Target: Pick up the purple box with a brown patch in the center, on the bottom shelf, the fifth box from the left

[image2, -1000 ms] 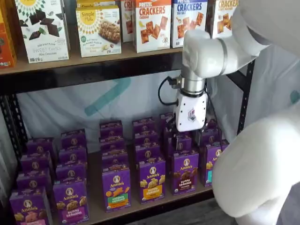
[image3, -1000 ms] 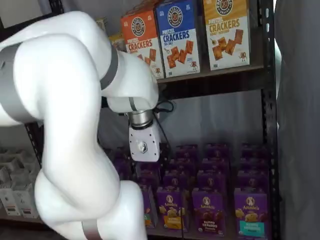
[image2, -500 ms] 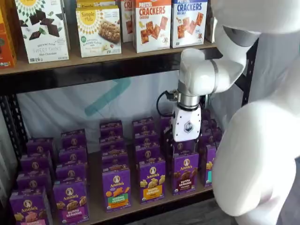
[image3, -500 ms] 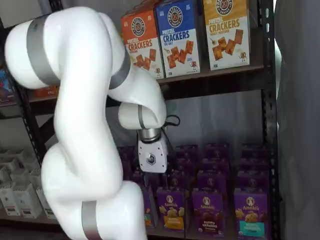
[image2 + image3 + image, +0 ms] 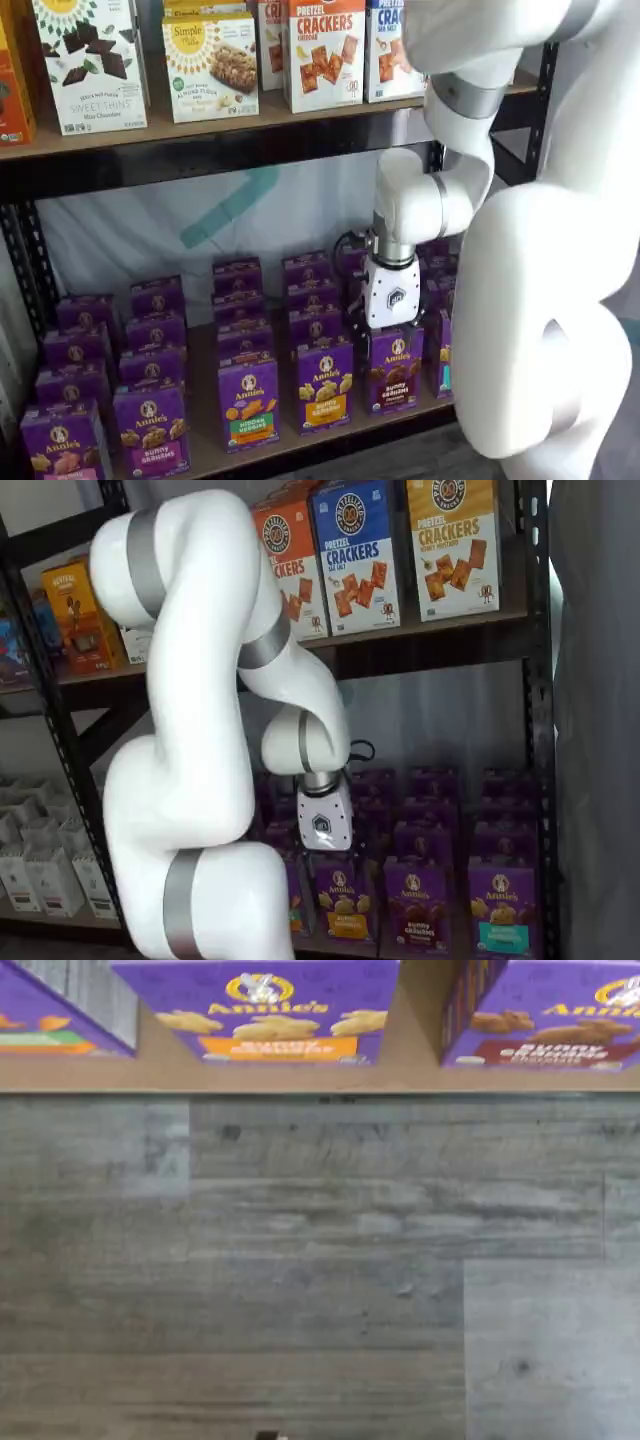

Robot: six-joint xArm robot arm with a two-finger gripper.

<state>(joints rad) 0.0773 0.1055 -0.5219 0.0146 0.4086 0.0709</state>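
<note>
Hung low in front of the purple boxes at lower centre-right, front row of the bottom shelf. Fingers mostly hidden, apparently spread wide.

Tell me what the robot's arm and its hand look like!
The arm is fat, smooth and glossy white, built of rounded segments with grey bands at some joints. A silver collar joins it to the gripper, a boxy white body with a small dark round logo and black fingers underneath. A thin black cable loops beside the wrist.
</note>
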